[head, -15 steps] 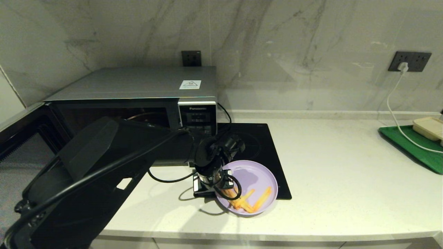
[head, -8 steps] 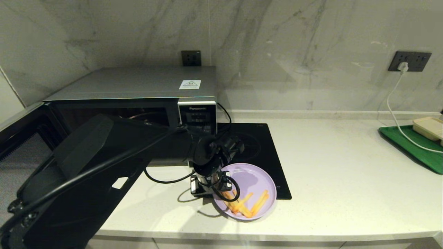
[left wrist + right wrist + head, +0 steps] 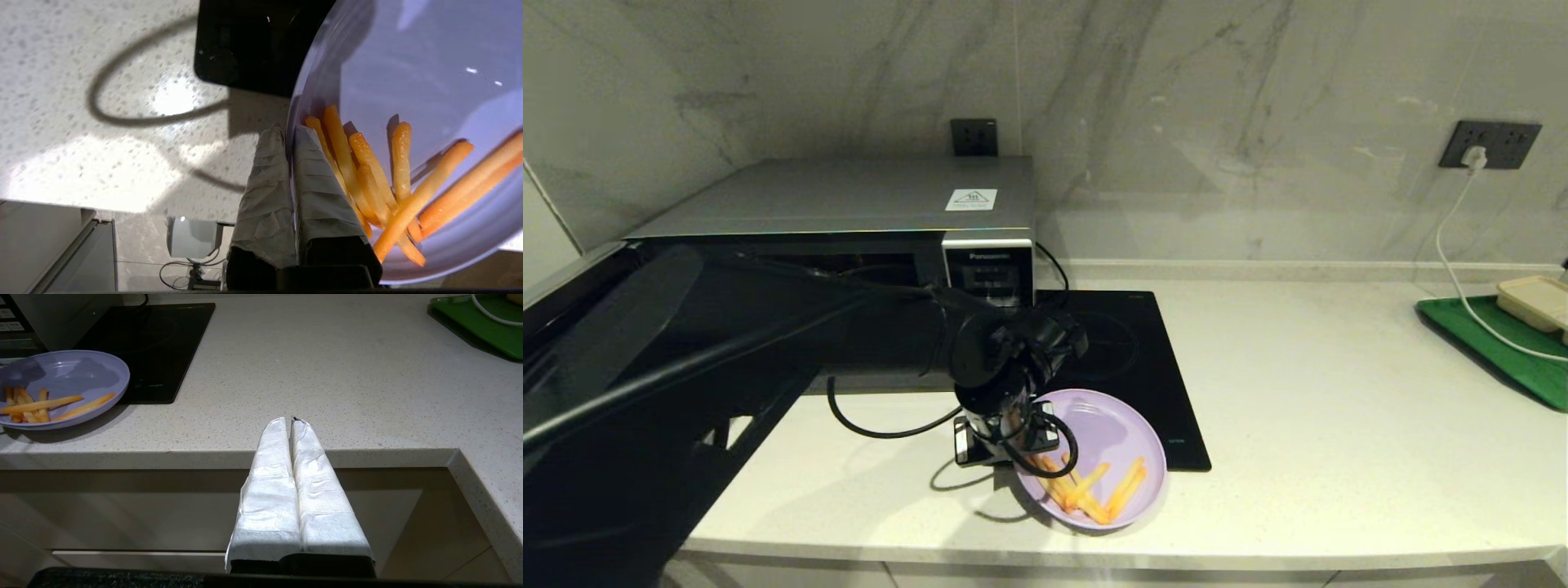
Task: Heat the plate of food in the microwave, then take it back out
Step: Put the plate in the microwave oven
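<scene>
Resting near the front edge of the countertop (image 3: 1298, 408), the plate of food (image 3: 1107, 429) lies partly on the stone and partly over the front left corner of the induction hob (image 3: 1143, 359). It is a round lilac plate, and a handful of orange-yellow fries (image 3: 1094, 490) lie bunched toward its near side. In the head view it looks tipped, its left rim raised.

Clamped on that left rim is the left gripper (image 3: 291, 134): in the left wrist view its two padded fingers (image 3: 265, 196) stand pressed together with the plate's edge pinched between them, one finger outside the rim and the other inside, beside the fries. From the head camera the left gripper (image 3: 1005, 433) points down at the plate, its black arm reaching in from the left, across the front of the microwave.

Behind the arm the microwave (image 3: 849, 212) stands at the back left of the countertop, silver-grey, its control panel facing forward beside the hob. Its door (image 3: 572, 302) hangs swung out to the left, leaving the dark cavity exposed.

The right gripper (image 3: 292, 420) is parked in front of the countertop's front edge, well apart from the plate, its padded fingers pressed together on nothing.

At the right edge of the countertop lies a green tray (image 3: 1503, 347) bearing a beige lidded box (image 3: 1539, 300), with a white cable (image 3: 1450, 245) running down to it from a wall socket (image 3: 1490, 145).
</scene>
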`<state>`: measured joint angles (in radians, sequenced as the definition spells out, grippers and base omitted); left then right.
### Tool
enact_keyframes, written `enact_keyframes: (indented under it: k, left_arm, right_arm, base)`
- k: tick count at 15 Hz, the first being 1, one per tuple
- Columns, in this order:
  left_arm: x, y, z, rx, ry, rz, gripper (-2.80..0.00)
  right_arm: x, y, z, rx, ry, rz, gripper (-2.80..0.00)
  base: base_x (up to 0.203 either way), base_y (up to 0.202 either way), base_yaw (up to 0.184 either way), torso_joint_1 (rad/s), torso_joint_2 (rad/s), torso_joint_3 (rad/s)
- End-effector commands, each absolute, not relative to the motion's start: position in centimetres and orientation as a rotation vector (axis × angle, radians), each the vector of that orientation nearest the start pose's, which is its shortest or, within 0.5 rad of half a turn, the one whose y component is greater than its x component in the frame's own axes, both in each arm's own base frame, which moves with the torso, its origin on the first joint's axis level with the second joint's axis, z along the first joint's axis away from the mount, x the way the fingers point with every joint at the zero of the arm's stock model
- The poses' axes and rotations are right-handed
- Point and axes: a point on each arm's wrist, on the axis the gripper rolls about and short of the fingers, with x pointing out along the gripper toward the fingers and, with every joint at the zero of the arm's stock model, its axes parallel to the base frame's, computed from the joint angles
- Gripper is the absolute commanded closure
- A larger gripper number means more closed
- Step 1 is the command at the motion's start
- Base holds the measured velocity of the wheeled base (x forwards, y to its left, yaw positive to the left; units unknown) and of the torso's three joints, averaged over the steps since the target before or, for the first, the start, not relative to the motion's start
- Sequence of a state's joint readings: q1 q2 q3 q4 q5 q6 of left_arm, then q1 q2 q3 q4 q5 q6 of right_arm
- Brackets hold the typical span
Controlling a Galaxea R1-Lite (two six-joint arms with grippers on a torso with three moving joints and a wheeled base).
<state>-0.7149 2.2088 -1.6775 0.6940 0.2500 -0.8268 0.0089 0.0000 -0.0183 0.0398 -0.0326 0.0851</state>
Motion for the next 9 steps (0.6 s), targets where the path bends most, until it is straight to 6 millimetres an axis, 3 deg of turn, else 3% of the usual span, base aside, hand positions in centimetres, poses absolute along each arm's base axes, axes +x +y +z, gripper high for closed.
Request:
enact_keyframes:
  k: [1,4,9]
  left_arm:
    - [29.8,-25.1,13.5,-0.172,1.137,0.065,0.00]
    - [29.1,-24.2,13.5,-0.190,1.152,0.096,0.00]
    - [28.6,-23.7,15.2,-0.271,1.165,0.044,0.00]
  right_arm:
    - [-2.4,-0.1,7.6,0.085,0.020,-0.025,0.00]
    - [-2.4,-0.1,7.6,0.085,0.020,-0.025,0.00]
    - [-2.4,-0.1,7.6,0.085,0.020,-0.025,0.00]
  base:
    - [0.000,0.000,0.000,0.000,0.00,0.000]
    - [0.000,0.000,0.000,0.000,0.00,0.000]
    - [0.000,0.000,0.000,0.000,0.00,0.000]
